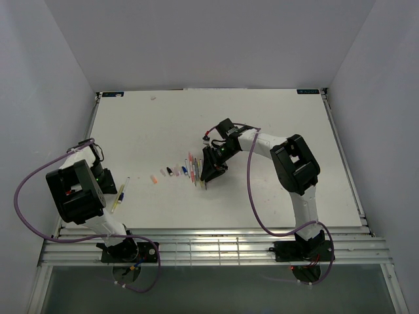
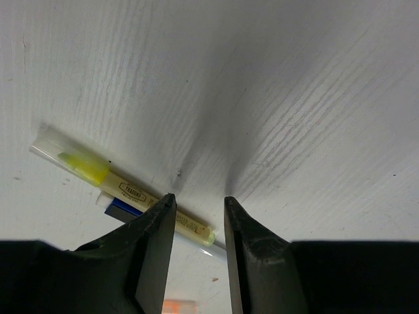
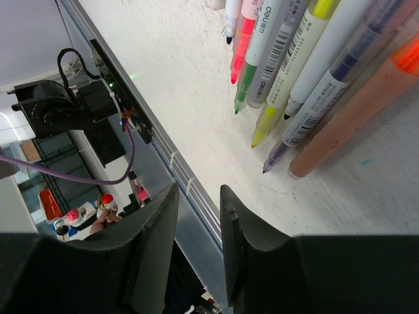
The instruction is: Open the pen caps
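Uncapped pens (image 3: 298, 65) in pink, green, yellow, purple and orange lie side by side at mid-counter (image 1: 275, 111), their long axes running near-far and their tips pointing toward the near edge. Loose pen caps (image 1: 169, 173) sit in a row to their left. A clear-capped yellow highlighter (image 2: 131, 191) lies slanted at the far left. The left gripper (image 2: 200, 204) and right gripper (image 3: 198, 193) are each narrowly parted and empty.

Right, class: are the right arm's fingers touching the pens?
Apart. Right wrist view: bare table shows between the fingers and the pens.
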Available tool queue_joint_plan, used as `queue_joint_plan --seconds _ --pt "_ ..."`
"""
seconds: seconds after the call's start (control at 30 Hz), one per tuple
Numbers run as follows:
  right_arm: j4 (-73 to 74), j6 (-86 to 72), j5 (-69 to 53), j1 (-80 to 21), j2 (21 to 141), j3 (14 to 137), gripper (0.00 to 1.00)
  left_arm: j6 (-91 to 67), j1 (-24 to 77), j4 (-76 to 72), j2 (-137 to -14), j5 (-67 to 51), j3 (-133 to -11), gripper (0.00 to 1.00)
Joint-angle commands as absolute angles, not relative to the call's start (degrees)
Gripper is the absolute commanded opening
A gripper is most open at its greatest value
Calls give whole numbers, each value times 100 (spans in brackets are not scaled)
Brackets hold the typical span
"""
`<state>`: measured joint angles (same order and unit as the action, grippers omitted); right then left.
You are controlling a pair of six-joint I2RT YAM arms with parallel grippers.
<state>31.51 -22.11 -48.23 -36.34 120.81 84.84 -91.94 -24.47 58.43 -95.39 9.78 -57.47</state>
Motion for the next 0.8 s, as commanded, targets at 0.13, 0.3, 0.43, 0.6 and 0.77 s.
queue_joint_plan --seconds 0.13,0.3,0.43,0.6,0.77 --pt "3067 -2232 -4983 -3604 12076 8438 38 -10187 -2426 6108 -9229 712 -5722 46" --pt "3067 -2232 -4975 -3612 12059 8446 38 -10090 -2426 6187 -9299 677 -5792 47" --pt "3041 -2241 -4983 -3612 12041 8403 38 -10064 -2434 6275 -9308 659 -5801 47" --pt "3015 -2250 -5001 -3621 12041 8402 38 -10011 -2426 6363 -9308 712 -5792 47" --pt "3023 -2250 -4992 -3612 12006 8394 38 -10011 -2426 6425 -9255 703 -5739 47"
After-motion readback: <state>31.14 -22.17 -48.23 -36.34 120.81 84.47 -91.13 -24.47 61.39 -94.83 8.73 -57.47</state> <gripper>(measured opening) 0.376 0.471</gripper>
